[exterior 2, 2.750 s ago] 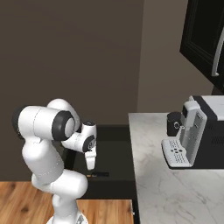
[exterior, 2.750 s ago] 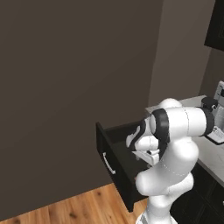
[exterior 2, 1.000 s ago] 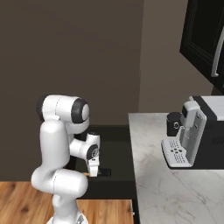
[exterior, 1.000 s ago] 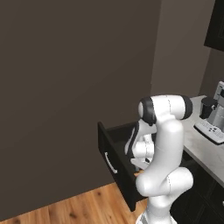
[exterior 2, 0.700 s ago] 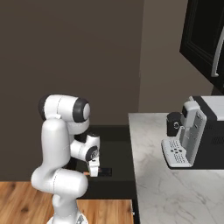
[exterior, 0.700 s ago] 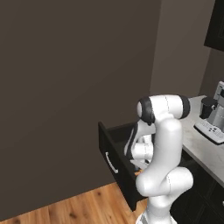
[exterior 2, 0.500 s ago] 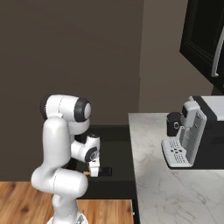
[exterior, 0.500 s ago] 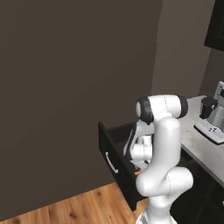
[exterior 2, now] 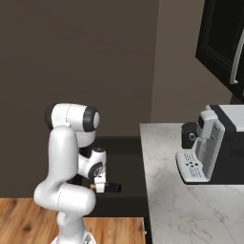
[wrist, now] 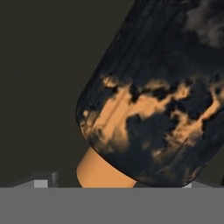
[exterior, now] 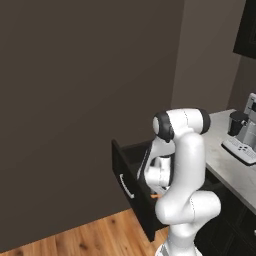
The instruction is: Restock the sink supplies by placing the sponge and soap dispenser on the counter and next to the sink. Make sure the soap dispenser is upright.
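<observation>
Claw (exterior 2: 100, 187) apparently wide around soap dispenser (wrist: 162, 96) in drawer (exterior: 131, 186).

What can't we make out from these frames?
- Soap dispenser: hand view too close; pump top hidden behind the grey band at the bottom, so its orientation is unclear.
- Gripper: right base view too small to tell contact with the dispenser.
- Drawer interior: left base view, blocked by the arm.
- Coffee machine: left base view, cut off by the right edge.
</observation>
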### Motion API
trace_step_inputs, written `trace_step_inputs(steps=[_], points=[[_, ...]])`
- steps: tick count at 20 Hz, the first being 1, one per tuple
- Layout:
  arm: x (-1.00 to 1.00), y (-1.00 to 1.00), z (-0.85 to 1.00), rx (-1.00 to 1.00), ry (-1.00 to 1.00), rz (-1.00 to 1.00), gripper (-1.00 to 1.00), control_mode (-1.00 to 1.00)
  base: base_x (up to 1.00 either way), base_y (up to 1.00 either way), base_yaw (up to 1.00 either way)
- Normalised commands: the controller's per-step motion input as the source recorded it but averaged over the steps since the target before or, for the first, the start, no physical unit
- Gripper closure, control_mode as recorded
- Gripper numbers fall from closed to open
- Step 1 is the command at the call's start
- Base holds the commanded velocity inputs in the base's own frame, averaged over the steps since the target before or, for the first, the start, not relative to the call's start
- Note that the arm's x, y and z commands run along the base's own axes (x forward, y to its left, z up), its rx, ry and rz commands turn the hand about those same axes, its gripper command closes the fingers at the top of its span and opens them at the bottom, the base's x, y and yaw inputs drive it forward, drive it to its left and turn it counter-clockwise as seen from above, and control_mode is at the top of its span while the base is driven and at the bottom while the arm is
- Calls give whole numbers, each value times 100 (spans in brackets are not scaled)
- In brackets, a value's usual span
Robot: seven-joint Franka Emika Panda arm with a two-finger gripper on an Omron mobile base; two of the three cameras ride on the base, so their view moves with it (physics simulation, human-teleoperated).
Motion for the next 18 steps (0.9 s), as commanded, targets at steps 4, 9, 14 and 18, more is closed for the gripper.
trace_step_inputs(steps=[4,9,14,18], points=[[0,2,-21,0,-3,-5,100,-100,0,0,0],[-3,0,-4,0,-7,-6,100,-100,0,0,0],[-25,0,14,0,-11,-10,100,-100,0,0,0],[-36,0,59,0,-13,-14,100,-100,0,0,0]])
